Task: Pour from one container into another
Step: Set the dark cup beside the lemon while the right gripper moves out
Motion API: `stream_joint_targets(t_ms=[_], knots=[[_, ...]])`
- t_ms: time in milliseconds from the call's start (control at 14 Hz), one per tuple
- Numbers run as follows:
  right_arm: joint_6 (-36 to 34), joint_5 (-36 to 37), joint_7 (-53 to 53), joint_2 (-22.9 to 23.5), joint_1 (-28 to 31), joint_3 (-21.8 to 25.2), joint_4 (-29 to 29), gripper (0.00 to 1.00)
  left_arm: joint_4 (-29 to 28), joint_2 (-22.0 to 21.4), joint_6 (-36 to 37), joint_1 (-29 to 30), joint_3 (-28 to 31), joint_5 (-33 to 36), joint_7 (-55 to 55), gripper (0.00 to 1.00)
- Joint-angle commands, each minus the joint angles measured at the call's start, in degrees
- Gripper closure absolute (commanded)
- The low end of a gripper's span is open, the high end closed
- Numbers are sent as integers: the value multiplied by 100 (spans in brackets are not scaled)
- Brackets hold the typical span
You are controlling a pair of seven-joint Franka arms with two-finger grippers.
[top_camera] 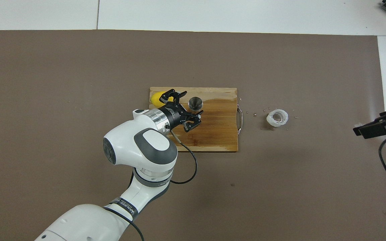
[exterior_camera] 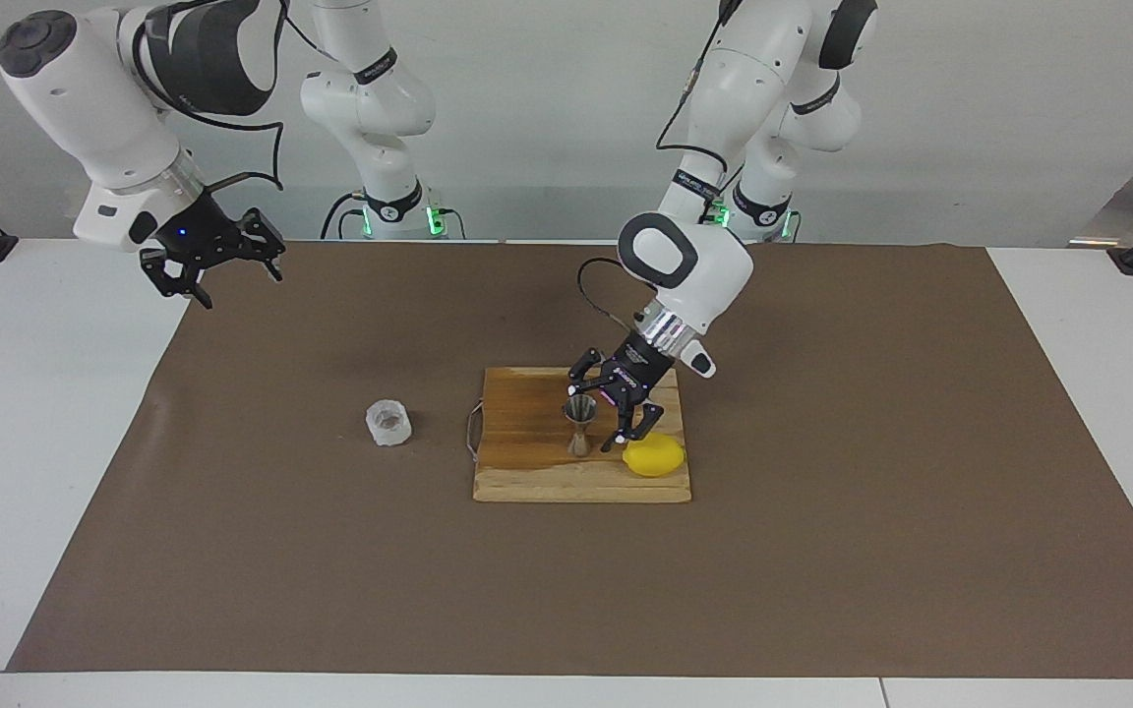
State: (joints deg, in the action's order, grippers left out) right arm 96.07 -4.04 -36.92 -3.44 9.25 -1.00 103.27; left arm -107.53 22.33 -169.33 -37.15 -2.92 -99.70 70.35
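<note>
The small translucent crinkled cup (exterior_camera: 388,423) stands upright on the brown mat, beside the wooden board toward the right arm's end; it also shows in the overhead view (top_camera: 277,117). The steel jigger (exterior_camera: 580,425) stands upright on the board (exterior_camera: 527,480), seen from above as a round steel mouth (top_camera: 195,103). My left gripper (exterior_camera: 594,413) is open and low over the board, its fingers spread on either side of the jigger without closing on it (top_camera: 193,104). My right gripper (exterior_camera: 212,264) is open and empty, raised over the mat's edge at its own end (top_camera: 377,126).
A yellow lemon (exterior_camera: 654,456) lies on the board beside the jigger, close to one left finger (top_camera: 155,97). The board (top_camera: 219,140) has a darker wet patch and a metal handle facing the cup. Small droplets dot the mat (top_camera: 280,184) between board and cup.
</note>
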Motion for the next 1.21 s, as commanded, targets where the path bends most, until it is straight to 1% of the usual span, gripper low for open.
stream_joint_targets(t_ms=[0,71,214,286,429,571,786,929,1143], knots=[[157,79,-1048,-139,77,-32,246,0,-223,-351,-82,-21,11,-58,-520,0],[210,61,-1489,-131,85,-32,264,0,-285,-456,-82,-29,10,-58,-627,0],[385,26,-1957,-96,94,-41,334,0,-338,-598,-100,-64,10,-58,-628,0],[438,-131,-2246,-87,94,-32,387,0,-330,-668,-109,-73,19,-58,-628,0],[780,-526,-2809,1,120,-32,466,0,-269,-756,-187,-30,19,-58,-628,0],[1053,-974,-3528,194,147,-32,475,0,-250,-931,-197,40,37,-58,-628,0],[1177,-1834,-4469,597,270,-32,475,0,-146,-1055,-197,146,46,-14,-663,0],[1194,-2450,-5452,940,410,-32,484,0,-13,-1037,-144,225,46,571,-680,0],[1361,-3039,-6009,1266,455,-32,536,0,4,-1002,-100,234,46,1696,-830,0]])
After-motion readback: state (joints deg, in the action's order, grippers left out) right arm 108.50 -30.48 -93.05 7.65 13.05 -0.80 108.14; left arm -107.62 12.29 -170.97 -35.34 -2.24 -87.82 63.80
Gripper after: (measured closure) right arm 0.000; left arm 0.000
